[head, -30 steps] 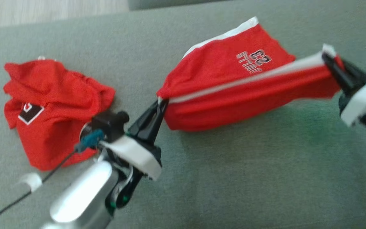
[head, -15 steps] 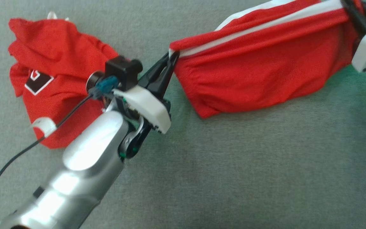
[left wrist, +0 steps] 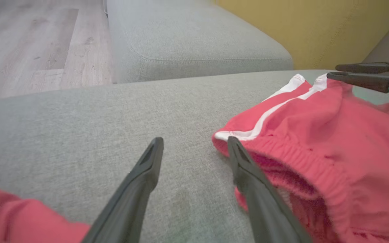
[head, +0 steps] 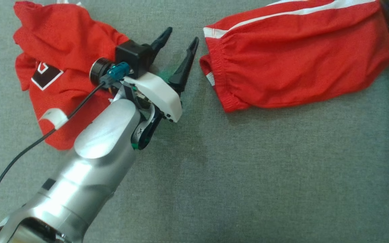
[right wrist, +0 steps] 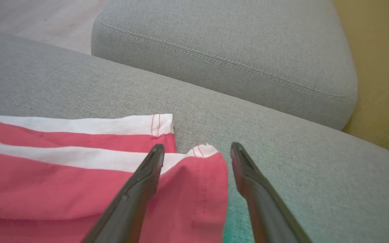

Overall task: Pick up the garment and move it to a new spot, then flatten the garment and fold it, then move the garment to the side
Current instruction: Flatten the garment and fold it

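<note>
- Red shorts [head: 295, 64] with a white stripe [head: 316, 10] lie stretched out lengthwise on the grey sofa cushion [head: 248, 175]. They sit toward its far edge and are free of both claws.
- The left claw [head: 182, 35] is released, its two dark fingers spread wide and holding nothing. It sits low over the cushion just beside the elastic waistband [left wrist: 292, 158]. I cannot tell from the left wrist view whether the nearer finger brushes the cloth.
- The right claw [right wrist: 197, 146] is also released. A turned-up corner of the leg hem [right wrist: 203, 158] lies between its parted fingers, and nothing is pinched.
- My reading is that the move to a new spot looks done and the shorts have just been folded in half lengthwise.
- The shorts are not yet flat. The waistband is bunched, soft creases run along the leg, and the hem corner is curled over.
- The next move probably calls for smoothing outward from the middle, or for re-gripping the waistband and hem to pull the cloth taut. The layers would need to be squared before any further fold.
- A second red garment [head: 59, 67] lies crumpled well apart, toward the left end of the cushion behind the left arm. A sweep that way could snag it.
- Both garments rest straight on the cushion, in no basket or bin.
</note>
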Robot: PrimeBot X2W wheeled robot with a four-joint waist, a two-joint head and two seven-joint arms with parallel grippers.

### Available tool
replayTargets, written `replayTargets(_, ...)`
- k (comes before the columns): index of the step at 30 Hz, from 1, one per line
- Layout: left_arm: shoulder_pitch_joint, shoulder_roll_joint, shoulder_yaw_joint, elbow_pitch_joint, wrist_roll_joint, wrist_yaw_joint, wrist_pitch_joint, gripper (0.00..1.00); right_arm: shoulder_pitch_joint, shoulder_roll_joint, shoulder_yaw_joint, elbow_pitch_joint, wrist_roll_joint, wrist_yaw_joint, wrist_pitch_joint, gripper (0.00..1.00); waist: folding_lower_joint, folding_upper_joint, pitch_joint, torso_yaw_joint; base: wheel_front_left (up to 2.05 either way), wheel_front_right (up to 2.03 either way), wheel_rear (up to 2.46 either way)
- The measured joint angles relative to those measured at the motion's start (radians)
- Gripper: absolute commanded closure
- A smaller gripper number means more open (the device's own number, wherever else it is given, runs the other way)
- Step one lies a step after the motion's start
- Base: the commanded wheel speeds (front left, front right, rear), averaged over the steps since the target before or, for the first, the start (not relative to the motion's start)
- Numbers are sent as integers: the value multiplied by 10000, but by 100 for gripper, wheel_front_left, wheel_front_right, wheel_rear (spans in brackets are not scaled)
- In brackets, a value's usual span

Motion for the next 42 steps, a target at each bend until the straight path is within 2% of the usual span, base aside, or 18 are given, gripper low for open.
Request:
replayTargets(9, 44, 119, 510, 182, -6, 201, -1329, 0, 11, 805, -499, 963, 132, -2, -1927, 0, -2, 0, -886, -266, 0, 0, 0)
replayTargets(14, 585, 403, 1034, -282, -107, 639, -1935, 0, 117, 1193, -1147, 725, 226, 0, -2786, 0, -3, 0, -1639, -500, 0, 0, 0)
replayTargets(20, 2126, 838, 1875, -1290, -194, 1269, -2199, 0, 1780, 1569, -3498, -1237, -861, 0, -2872, 0, -4, 1, -2736, -888, 0, 0, 0)
replayTargets(27, 4037, 953, 2713, -2330, 301, 1609, -2240, 0, 4757, 2721, -4786, -2602, -2585, 0, -2897, 0, -3, 1, -3628, -1292, 0, 0, 0)
replayTargets(36, 5763, 541, 3122, -2719, 1296, 1574, -2240, 0, 7185, 3877, -6027, -3854, -3718, 0, -2897, 0, -2, 1, -4161, -1476, 0, 0, 0)
replayTargets(42, 6303, 125, 3519, -2830, 1814, 1283, -2240, 0, 8526, 4615, -6798, -4642, -4288, -2, -2790, 0, -2, 1, -4282, -1464, 0, 0, 0)
